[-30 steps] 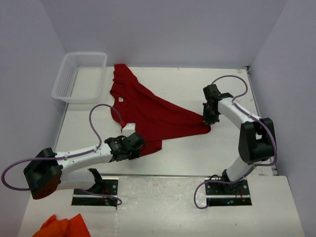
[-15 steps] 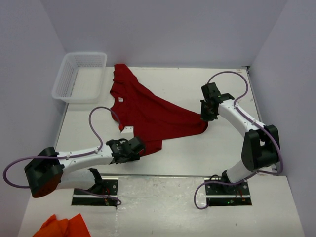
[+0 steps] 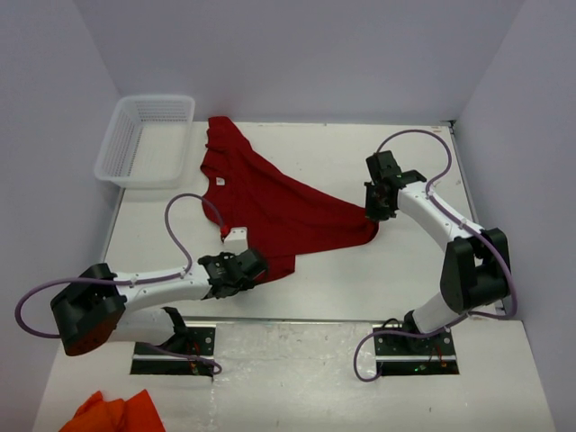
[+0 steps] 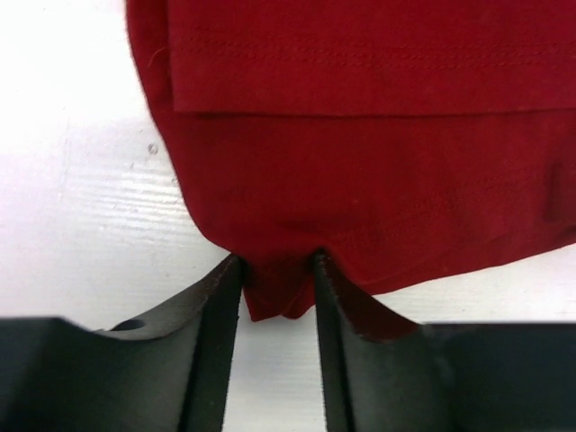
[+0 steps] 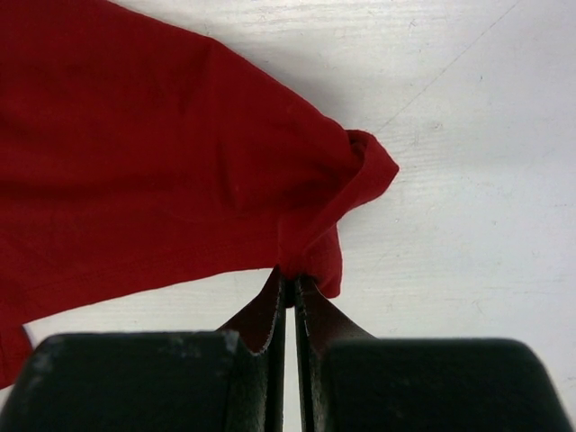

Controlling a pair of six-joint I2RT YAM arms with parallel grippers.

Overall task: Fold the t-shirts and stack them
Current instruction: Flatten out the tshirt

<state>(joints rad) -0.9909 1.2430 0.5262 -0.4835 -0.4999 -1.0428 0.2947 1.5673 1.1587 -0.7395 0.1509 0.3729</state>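
One dark red t-shirt (image 3: 270,202) lies spread and rumpled across the table, from the basket toward the right arm, its small white neck label (image 3: 220,182) showing. My left gripper (image 3: 255,263) is at the shirt's near edge. In the left wrist view its jaws (image 4: 277,270) stand apart with a fold of the hem (image 4: 274,292) between the tips. My right gripper (image 3: 373,216) is at the shirt's right corner. In the right wrist view it (image 5: 290,283) is shut on a pinch of that bunched corner (image 5: 355,171).
A white mesh basket (image 3: 117,153) stands at the back left, just left of the shirt's far end. An orange cloth (image 3: 117,414) lies at the bottom left, in front of the arm bases. Grey walls close in the table on three sides.
The left jaws have narrowed around the hem fold. The right gripper has shifted a little left and back, carrying the shirt's corner with it.
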